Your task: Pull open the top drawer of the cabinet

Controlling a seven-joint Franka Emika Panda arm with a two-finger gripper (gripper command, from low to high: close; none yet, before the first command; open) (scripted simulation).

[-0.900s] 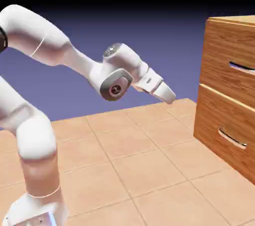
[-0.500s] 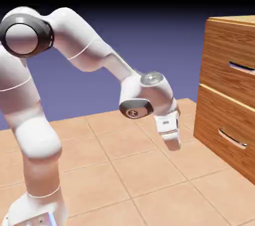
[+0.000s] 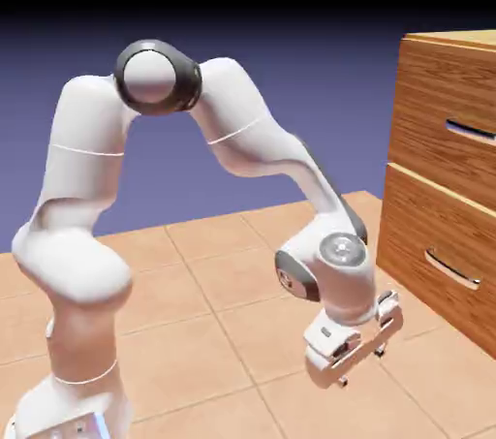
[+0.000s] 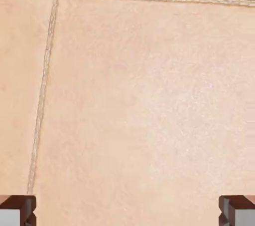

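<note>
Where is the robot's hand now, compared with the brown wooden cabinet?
In the exterior view the hand hangs low over the tan tiled floor, pointing down, left of the cabinet and below its lower drawer, touching nothing.

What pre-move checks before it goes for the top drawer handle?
1. Jaws open: ok, fingertips sit wide apart, nothing between them.
2. Gripper aimed at the top drawer: not ok, it points down at the tiled floor.
3. Gripper height: not ok, well below the handle.
4. Top drawer shut: ok, flush with the cabinet.
5. Path to the handle clear: ok.
</note>
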